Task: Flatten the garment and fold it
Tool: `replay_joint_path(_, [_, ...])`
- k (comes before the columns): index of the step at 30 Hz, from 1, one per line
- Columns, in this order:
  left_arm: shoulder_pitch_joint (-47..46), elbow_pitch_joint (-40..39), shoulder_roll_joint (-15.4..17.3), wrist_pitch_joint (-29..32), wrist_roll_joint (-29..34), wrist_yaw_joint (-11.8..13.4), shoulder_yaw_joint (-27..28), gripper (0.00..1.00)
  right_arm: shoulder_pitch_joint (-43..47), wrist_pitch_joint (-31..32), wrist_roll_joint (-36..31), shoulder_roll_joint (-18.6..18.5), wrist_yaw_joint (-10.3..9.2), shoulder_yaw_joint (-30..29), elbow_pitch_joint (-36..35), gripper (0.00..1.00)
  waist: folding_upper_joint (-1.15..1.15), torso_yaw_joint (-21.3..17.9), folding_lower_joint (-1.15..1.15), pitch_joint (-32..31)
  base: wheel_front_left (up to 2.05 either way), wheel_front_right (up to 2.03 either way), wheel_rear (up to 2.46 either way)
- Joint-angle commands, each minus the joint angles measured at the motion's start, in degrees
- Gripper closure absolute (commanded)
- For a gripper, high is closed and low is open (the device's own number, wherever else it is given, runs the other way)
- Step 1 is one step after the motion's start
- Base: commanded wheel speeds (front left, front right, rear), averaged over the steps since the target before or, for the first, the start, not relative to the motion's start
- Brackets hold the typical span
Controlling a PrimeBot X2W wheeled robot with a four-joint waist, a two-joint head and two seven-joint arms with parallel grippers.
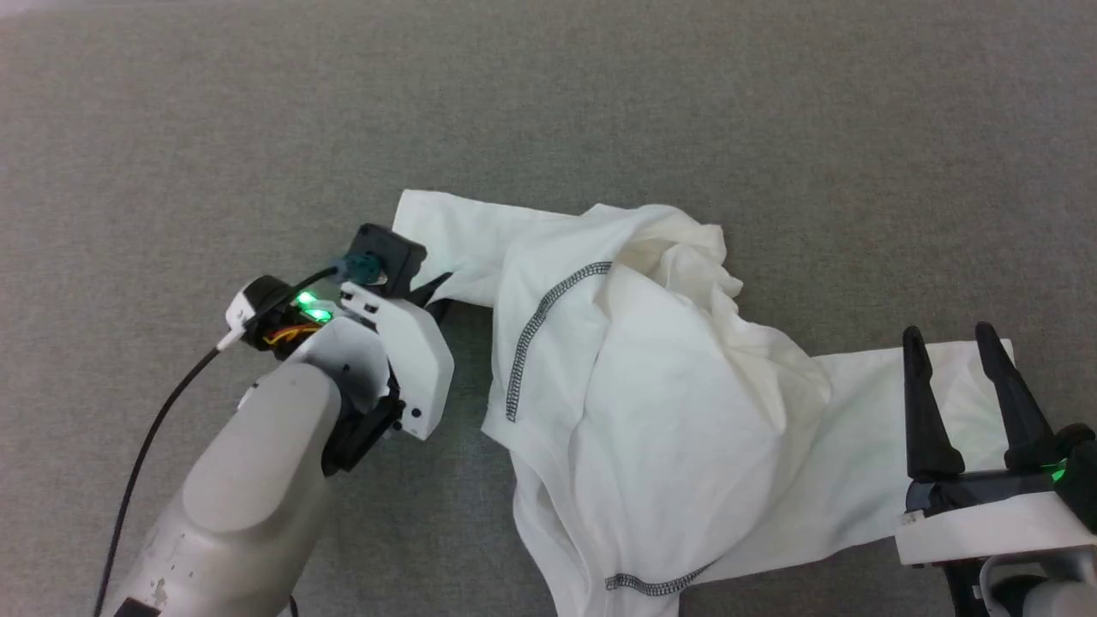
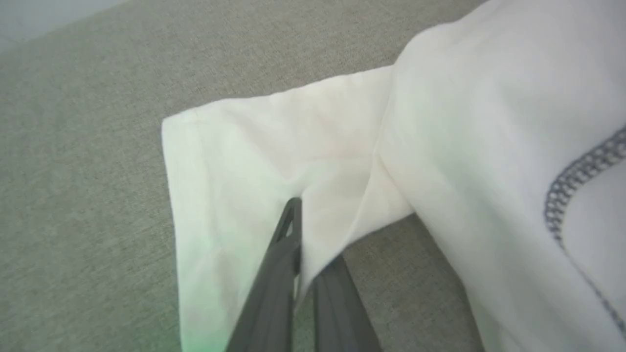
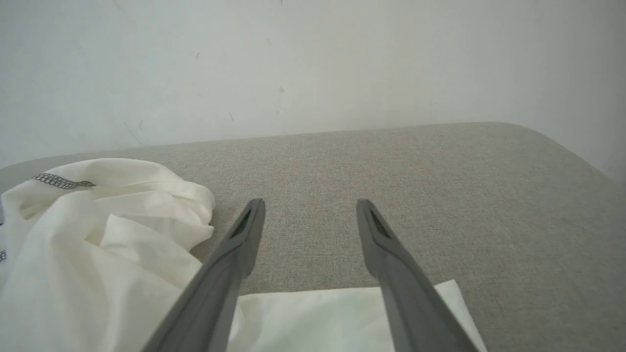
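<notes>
The garment (image 1: 668, 368), a white T-shirt with dark grey zigzag stitching, lies crumpled on the grey surface, bunched high in the middle. Its left sleeve (image 2: 254, 142) sticks out flat toward my left gripper (image 1: 439, 288). In the left wrist view that gripper (image 2: 301, 220) is shut on the sleeve's lower edge, one finger above the cloth and one beneath. My right gripper (image 1: 949, 336) hovers open over the flat right part of the garment (image 3: 342, 318). Nothing lies between its fingers (image 3: 244, 234).
The grey fabric-covered surface (image 1: 257, 128) stretches on all sides of the garment. In the right wrist view its far edge (image 3: 552, 137) curves off before a pale wall (image 3: 293, 63). A black cable (image 1: 146, 437) runs along my left arm.
</notes>
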Motion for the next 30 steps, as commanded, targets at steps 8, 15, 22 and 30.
replay_joint_path(8, [8.57,-11.45,5.89,-7.31,-5.56,6.76,11.53,1.0,-0.1,0.29,1.15,0.15,-0.05,0.48,1.17,0.0,0.0,3.82,-0.01,-5.43,0.0,0.0,0.0])
replay_joint_path(15, [26.87,-24.05,15.78,-9.22,-11.59,16.33,29.45,1.0,0.68,0.53,1.14,0.15,-0.05,-0.52,1.61,0.0,0.0,5.27,-0.01,-6.03,0.0,0.0,0.0])
replay_joint_path(22, [43.51,-24.84,16.49,-12.43,-13.78,21.74,40.2,1.0,1.02,1.17,0.65,0.15,-0.05,-1.9,2.27,0.0,0.0,5.99,-0.01,-6.15,0.0,0.0,0.0])
replay_joint_path(30, [41.33,-25.97,12.01,-19.19,-15.34,20.13,39.9,0.0,1.02,2.68,-0.2,0.15,-0.05,-1.94,2.14,0.0,0.0,7.51,-0.01,-7.0,0.0,0.0,0.0])
